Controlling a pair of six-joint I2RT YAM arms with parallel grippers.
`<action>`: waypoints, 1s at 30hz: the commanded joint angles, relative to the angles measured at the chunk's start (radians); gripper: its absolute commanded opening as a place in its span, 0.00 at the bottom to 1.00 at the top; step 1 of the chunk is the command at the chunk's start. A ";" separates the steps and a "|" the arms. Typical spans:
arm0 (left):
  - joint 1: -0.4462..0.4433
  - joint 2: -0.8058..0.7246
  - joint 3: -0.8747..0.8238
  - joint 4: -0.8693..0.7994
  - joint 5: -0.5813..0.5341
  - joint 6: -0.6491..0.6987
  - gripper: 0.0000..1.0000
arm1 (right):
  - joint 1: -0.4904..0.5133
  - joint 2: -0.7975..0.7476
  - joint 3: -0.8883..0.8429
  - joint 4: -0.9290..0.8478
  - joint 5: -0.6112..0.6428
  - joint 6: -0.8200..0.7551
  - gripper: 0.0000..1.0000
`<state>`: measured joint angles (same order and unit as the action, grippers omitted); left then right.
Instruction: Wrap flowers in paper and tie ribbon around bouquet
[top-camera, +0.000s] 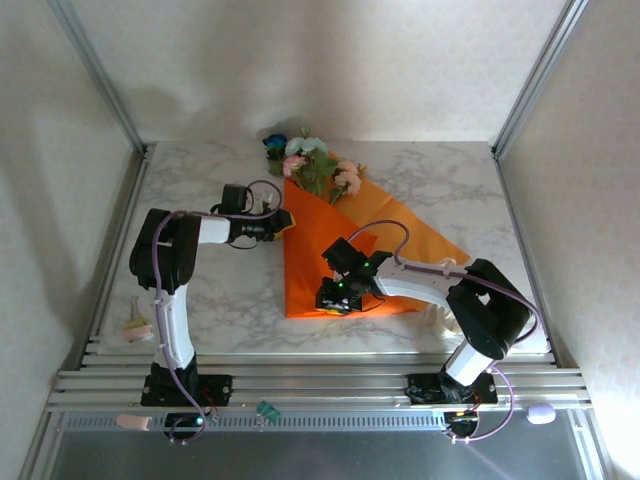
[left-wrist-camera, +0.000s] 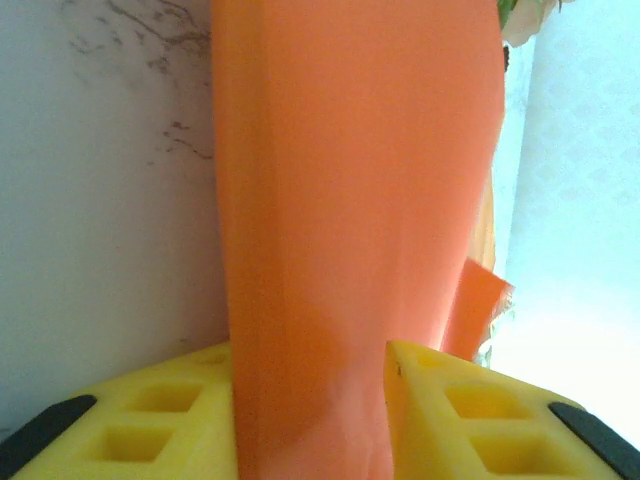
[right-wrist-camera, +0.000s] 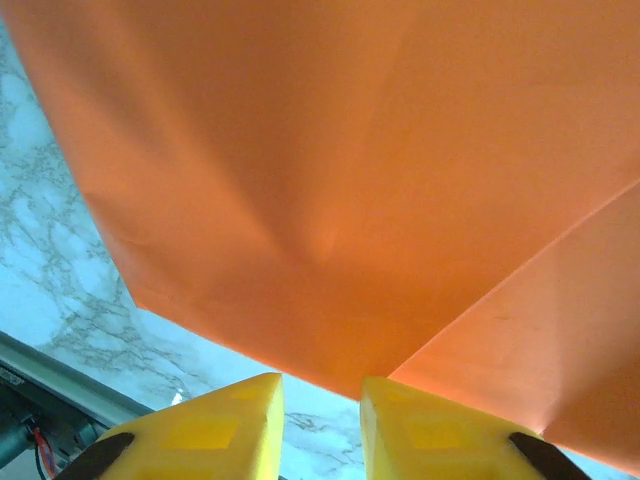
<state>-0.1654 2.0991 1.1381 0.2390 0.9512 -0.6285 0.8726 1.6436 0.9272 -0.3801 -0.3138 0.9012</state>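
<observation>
Left pincer (top-camera: 287, 221) is open around the left edge of the thin bright orange paper sheet (top-camera: 310, 250). In the left wrist view a raised fold of the orange paper sheet is running between its two yellow fingers (left-wrist-camera: 170, 410) and filling the gap from pad to pad.

The orange paper sheet is lying in the middle of the white marble-patterned table (top-camera: 200, 180), folded into a long wedge, with a paler flap spreading out to the right. The small bunch of pink, white, pale-green and blue artificial flowers (top-camera: 312, 165) is sticking out of its far, narrower end, with the stems hidden under the fold.

The right pincer (top-camera: 332, 300) is sitting over the near end of the wedge, close to its near edge. In the right wrist view its yellow fingers (right-wrist-camera: 230, 420) are standing a narrow slit apart, with marble showing between them. The paper's edge is hanging right at the tips, and I cannot tell whether they are nipping it.
</observation>
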 joint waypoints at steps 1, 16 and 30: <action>0.012 0.019 0.012 -0.055 -0.078 0.037 0.36 | -0.017 0.031 0.016 0.030 0.010 0.001 0.25; 0.016 0.052 0.072 -0.040 -0.144 -0.003 0.00 | -0.028 0.145 0.050 0.052 -0.016 0.002 0.01; 0.019 0.178 0.242 -0.051 -0.152 -0.053 0.00 | -0.029 0.197 0.058 0.023 -0.039 -0.007 0.00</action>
<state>-0.1505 2.2383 1.3518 0.1791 0.8486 -0.6704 0.8463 1.7947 0.9928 -0.2958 -0.3702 0.9039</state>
